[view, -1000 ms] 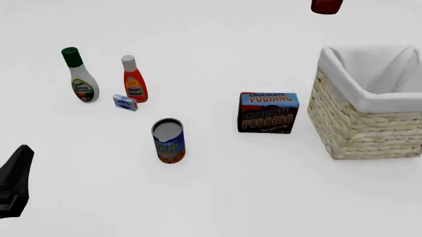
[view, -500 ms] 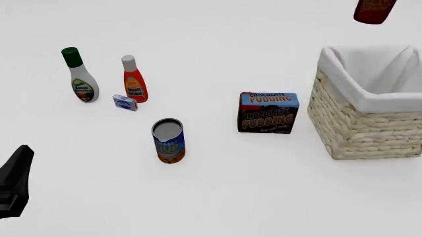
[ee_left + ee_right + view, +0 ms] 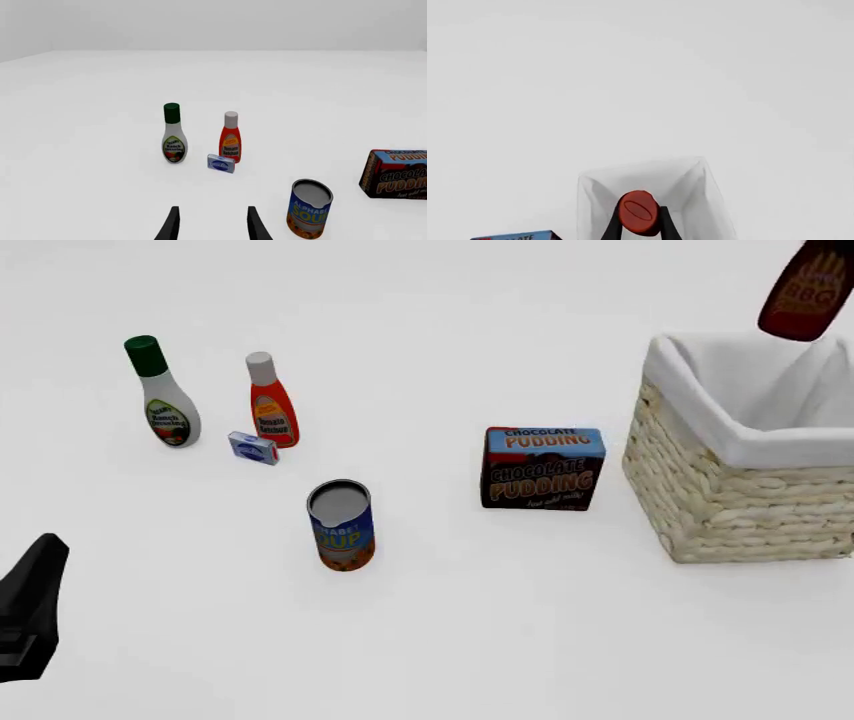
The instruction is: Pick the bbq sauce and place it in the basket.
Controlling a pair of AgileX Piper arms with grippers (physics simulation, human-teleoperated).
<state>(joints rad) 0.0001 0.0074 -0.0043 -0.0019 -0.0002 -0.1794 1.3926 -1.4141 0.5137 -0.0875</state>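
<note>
The bbq sauce [image 3: 806,295], a dark brown-red bottle with an orange-brown label, hangs tilted in the air above the far side of the wicker basket [image 3: 731,490]. In the right wrist view my right gripper [image 3: 639,222] is shut on the bottle just below its red cap [image 3: 638,211], with the basket's white lining [image 3: 694,190] straight below. The right gripper itself is out of the front view. My left gripper [image 3: 212,227] is open and empty, low at the front left of the table [image 3: 38,575].
A white ranch bottle with a green cap [image 3: 163,400], an orange-red bottle with a white cap [image 3: 271,405] and a small blue box [image 3: 252,448] stand at the back left. A soup can [image 3: 342,525] and a chocolate pudding box [image 3: 541,468] stand mid-table.
The bbq sauce has moved to the right and lower, from beyond the basket's left corner to above the basket. The left arm has not moved.
</note>
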